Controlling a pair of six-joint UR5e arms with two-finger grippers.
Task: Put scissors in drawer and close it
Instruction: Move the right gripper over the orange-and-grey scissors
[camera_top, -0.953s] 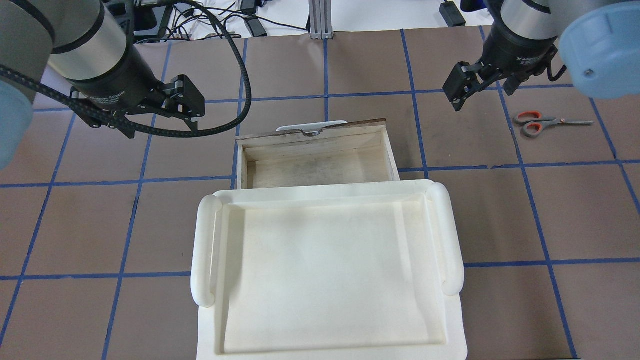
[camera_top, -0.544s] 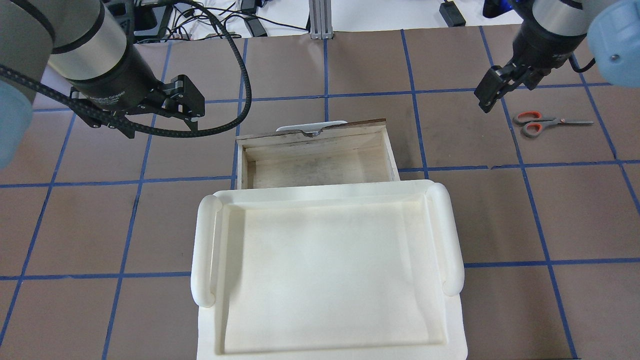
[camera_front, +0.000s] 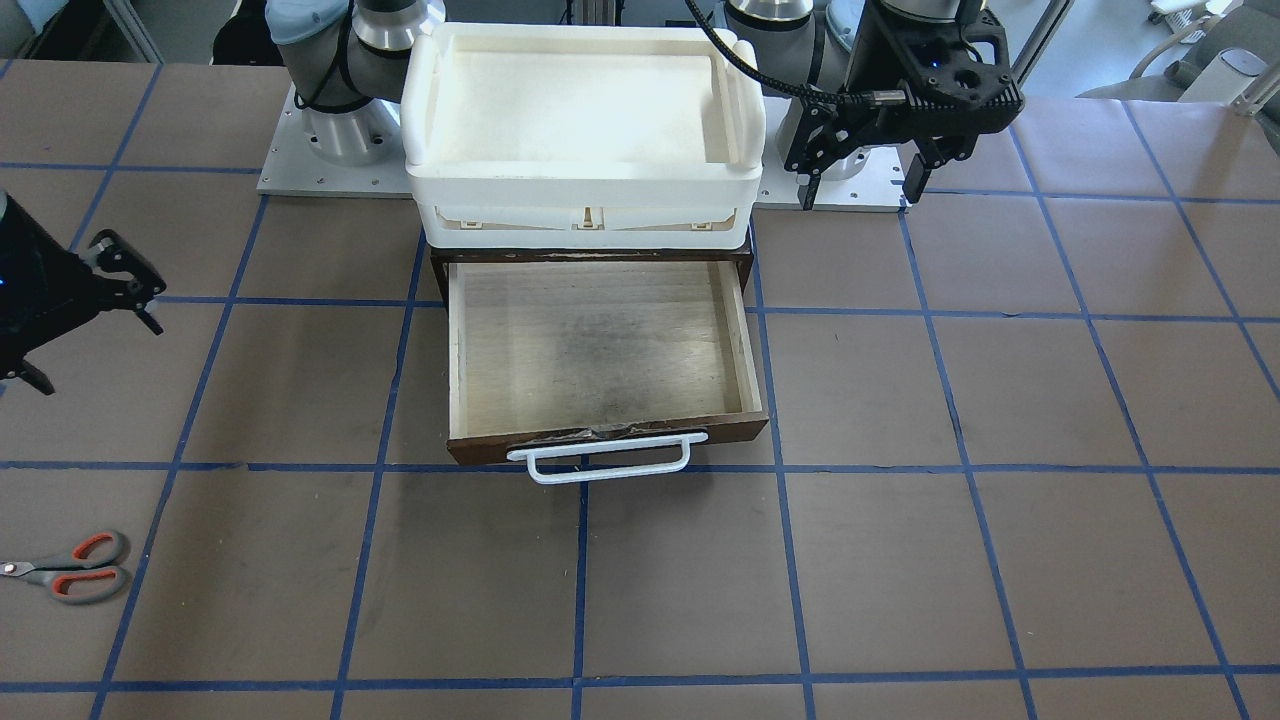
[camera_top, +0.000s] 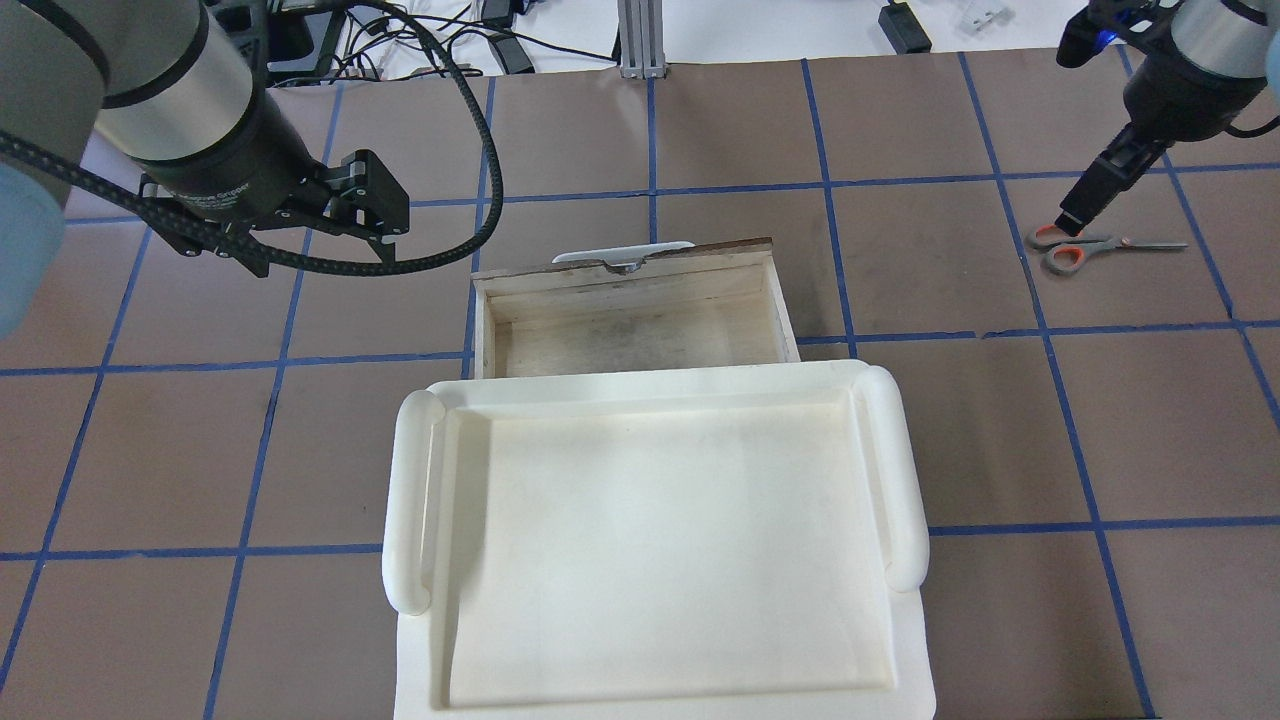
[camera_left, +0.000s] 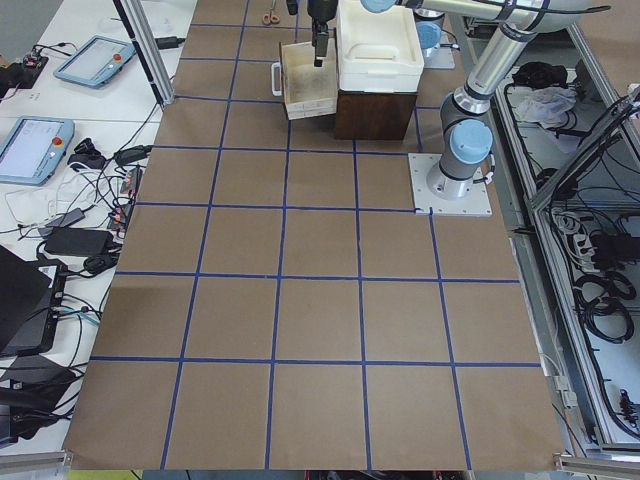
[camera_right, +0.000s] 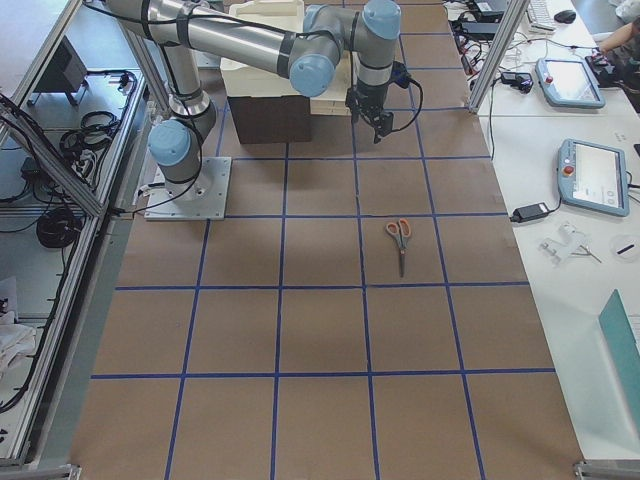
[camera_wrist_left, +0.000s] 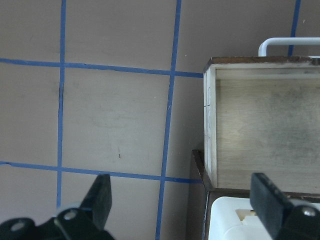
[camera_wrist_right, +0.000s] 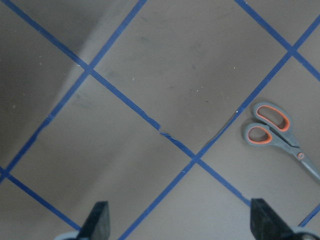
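The right end effector (camera_wrist_right: 180, 227) hung spread wide and empty near the small grey-handled, orange-lined steel scissors (camera_wrist_right: 272, 131), which lay flat on the brown desk (camera_top: 1000, 430) — well apart from the open, shallow wooden drawer (camera_top: 630, 345). The left end effector (camera_wrist_left: 185, 210) hovered beside that drawer, likewise gaping and empty.

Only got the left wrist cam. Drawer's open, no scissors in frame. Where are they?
Observer: The scissors lie flat on the table, off to the robot's right of the drawer, handles toward it.
Operator: Right gripper on them?
Observer: No. The right gripper is open, with only bare table between its fingers. The scissors sit off to one side in its wrist view.
Operator: Anything in the rest of the drawer? I only see one corner.
Observer: Nothing. The front-facing view shows its whole plywood floor bare.
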